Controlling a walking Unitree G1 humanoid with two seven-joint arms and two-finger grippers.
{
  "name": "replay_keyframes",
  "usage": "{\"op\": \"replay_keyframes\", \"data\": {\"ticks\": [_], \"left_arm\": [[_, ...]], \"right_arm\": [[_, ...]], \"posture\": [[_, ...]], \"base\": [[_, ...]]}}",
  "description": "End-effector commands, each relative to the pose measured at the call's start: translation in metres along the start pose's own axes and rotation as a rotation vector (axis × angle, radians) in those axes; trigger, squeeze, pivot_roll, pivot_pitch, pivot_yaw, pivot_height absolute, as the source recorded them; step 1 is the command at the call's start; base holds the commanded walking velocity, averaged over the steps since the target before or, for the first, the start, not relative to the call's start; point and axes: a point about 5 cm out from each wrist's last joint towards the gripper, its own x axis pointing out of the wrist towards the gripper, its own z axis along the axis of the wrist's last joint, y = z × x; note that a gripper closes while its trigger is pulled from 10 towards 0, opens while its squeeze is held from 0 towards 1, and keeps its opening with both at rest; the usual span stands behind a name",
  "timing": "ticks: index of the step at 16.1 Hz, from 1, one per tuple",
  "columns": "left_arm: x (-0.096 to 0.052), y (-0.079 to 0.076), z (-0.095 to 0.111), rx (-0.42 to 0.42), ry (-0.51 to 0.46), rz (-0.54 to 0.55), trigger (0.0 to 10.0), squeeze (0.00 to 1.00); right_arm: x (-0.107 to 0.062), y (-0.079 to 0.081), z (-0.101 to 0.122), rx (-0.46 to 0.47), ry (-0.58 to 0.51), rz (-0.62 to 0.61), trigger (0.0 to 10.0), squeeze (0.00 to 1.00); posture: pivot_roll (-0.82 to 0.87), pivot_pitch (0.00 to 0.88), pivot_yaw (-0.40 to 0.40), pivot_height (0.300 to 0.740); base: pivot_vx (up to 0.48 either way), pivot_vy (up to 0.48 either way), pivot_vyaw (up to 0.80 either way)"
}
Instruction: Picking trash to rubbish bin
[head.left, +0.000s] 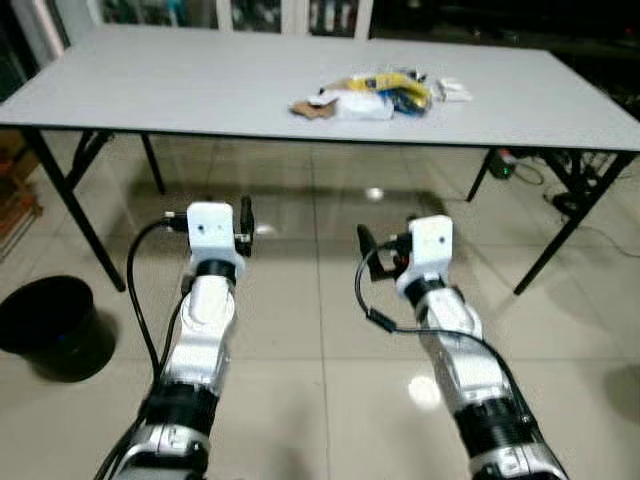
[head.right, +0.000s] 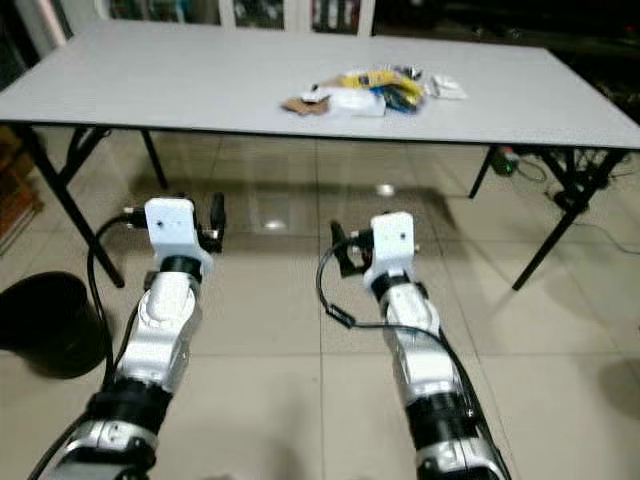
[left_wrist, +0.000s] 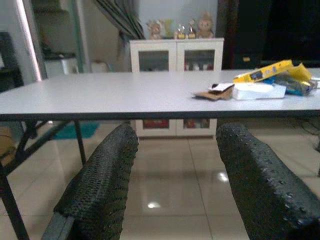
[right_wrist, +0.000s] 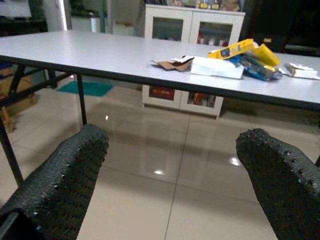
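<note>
- Lying in a loose heap on the grey table (head.left: 150, 85), toward its near edge, a little right of the middle, is the trash: a yellow wrapper (head.left: 385, 82), a white packet (head.left: 362, 106), a torn scrap of brown cardboard (head.left: 313, 109) and a small white piece (head.left: 455, 89) just beside the heap.
- The black rubbish bin (head.left: 50, 325) stands on the tiled floor (head.left: 300, 330) on the robot's left, outside the table's left leg and well apart from the heap.
- The left gripper (head.left: 243, 222) and the right gripper (head.left: 366, 244) are both raised in front of the table's near edge, above the tabletop level, with the heap ahead of them on the table. Both wrist views show the fingers spread wide with nothing between them.
- Judged from this, nothing has been picked up yet and the approach to the table remains to be made.
- Risks: the heap sits close to the table's near edge, so a reach may knock an arm against the edge; the pieces overlap, so closing on one could drag or scatter the others; the thin cardboard lies flat and may slip out of the fingers.
- Around the table: black folding legs (head.left: 65, 195), cables (head.left: 560, 185) on the floor under the right end, and a white glass-door cabinet (left_wrist: 175, 57) behind. Carrying to the bin means turning left past the table leg.
</note>
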Motion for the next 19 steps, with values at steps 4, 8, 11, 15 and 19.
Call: {"op": "replay_keyframes", "data": {"ticks": [4,8,11,15,19], "left_arm": [[-0.001,-0.013,0.005,-0.015,-0.029,-0.039,10.0,0.00],[0.000,-0.013,0.008,-0.042,-0.036,-0.054,10.0,0.00],[-0.001,-0.013,0.008,-0.034,-0.037,-0.054,10.0,0.00],[0.001,-0.012,0.011,-0.011,-0.054,-0.063,10.0,0.00],[0.004,-0.012,0.018,0.012,-0.085,-0.076,10.0,0.00]], "right_arm": [[-0.002,-0.008,-0.002,0.012,0.009,-0.030,10.0,0.00],[-0.001,-0.013,0.003,0.010,-0.016,-0.052,10.0,0.00],[0.000,-0.018,0.007,0.011,-0.030,-0.073,10.0,0.00],[0.001,-0.017,0.016,0.028,-0.093,-0.102,10.0,0.00],[0.003,-0.020,0.027,0.035,-0.147,-0.134,10.0,0.00]], "posture": [[-0.02,0.052,-0.056,0.740],[-0.02,0.038,-0.053,0.740],[-0.02,0.029,-0.054,0.740],[-0.02,0.015,-0.050,0.740],[-0.02,0.007,-0.046,0.740]], "base": [[0.000,0.000,0.00],[0.000,0.000,0.00],[0.349,0.000,0.00],[0.429,0.000,0.00],[0.448,0.000,0.00]]}}
